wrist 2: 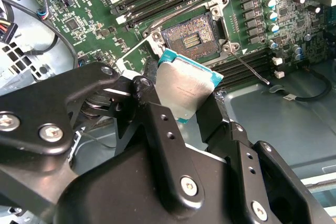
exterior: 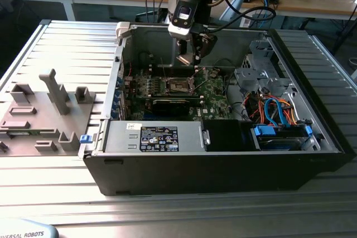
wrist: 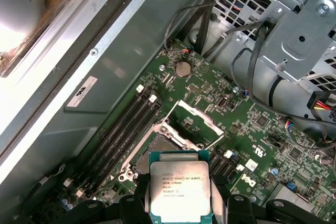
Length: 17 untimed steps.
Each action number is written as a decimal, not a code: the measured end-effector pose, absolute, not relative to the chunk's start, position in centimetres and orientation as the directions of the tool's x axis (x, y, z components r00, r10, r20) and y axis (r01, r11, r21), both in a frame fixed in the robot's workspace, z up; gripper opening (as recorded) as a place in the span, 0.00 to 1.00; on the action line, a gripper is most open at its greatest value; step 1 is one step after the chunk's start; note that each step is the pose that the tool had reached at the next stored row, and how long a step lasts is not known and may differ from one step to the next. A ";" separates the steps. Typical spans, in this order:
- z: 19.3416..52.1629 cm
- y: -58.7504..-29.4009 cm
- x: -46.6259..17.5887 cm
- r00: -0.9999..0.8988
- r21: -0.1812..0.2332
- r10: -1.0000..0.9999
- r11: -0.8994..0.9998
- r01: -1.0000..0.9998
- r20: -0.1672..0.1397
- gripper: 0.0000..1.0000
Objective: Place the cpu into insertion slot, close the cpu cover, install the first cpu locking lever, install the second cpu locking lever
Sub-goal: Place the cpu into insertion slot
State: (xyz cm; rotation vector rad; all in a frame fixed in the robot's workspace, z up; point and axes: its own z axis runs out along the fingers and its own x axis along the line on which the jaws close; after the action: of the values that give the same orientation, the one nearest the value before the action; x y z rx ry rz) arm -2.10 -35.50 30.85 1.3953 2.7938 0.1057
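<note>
Pincer point(exterior: 187, 59), mine: upper centre of exterior view, closed on small flat square silvery-topped cpu point(wrist 2: 186, 90), hanging clear above uncovered black square insertion slot point(wrist 2: 191, 34).

Light: bright, even room light on the bench point(exterior: 67, 43).
Shadow: computer case point(exterior: 223, 165) interior dimmer.
Glare: blown-out white patch in the first wrist view; soft sheen on cpu point(wrist 2: 185, 92).

The cpu point(wrist 2: 186, 90) sits in the claw point(wrist 2: 181, 106), above the insertion slot point(wrist 2: 191, 35) — the cpu cover point(wrist: 195, 118) raised beside it.
</note>
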 end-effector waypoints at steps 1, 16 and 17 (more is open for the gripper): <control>30.8 -35.5 -2.1 -0.601 0.068 0.799 0.599 0.798 0.015 0.54; 30.8 -35.5 -2.1 -0.593 0.068 0.805 0.591 0.804 0.015 0.54; 30.8 -35.5 -2.1 -0.592 0.068 0.806 0.590 0.805 0.015 0.54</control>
State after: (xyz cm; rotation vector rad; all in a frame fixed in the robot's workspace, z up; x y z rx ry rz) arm -2.10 -35.49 30.82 1.4109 2.7856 0.1055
